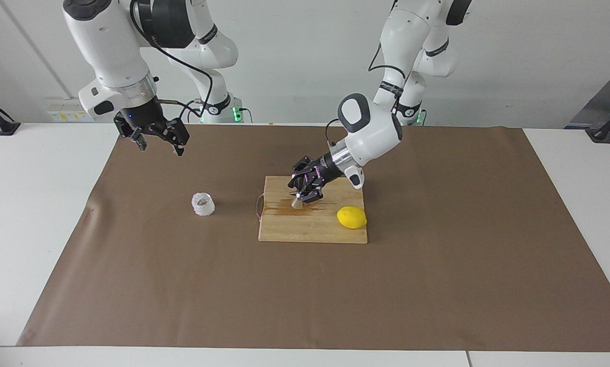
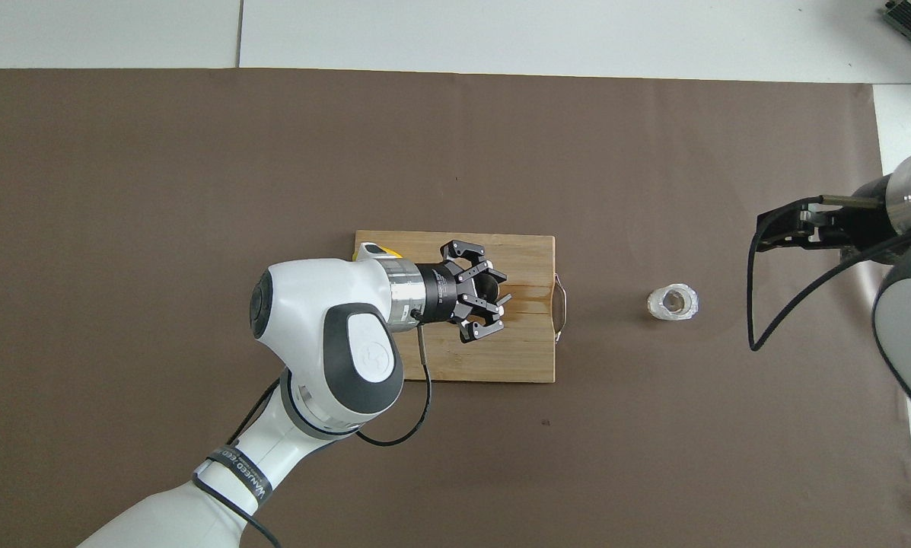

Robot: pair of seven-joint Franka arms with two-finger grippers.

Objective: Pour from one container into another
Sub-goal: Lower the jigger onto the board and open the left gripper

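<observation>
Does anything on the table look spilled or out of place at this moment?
Yes. A brown wet stain lies on the wooden cutting board, toward its handle end, like spilled liquid. The left end effector holds the steel jigger tilted just over it.

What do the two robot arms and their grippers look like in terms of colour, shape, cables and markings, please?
Both arms have glossy white rounded shells with dark grey joint caps and a silver ring at the wrist. The left gripper and right gripper are black linkage-style two-finger units. Thin black cables loop along each arm, and the left arm carries a black band with white lettering near its elbow.
</observation>
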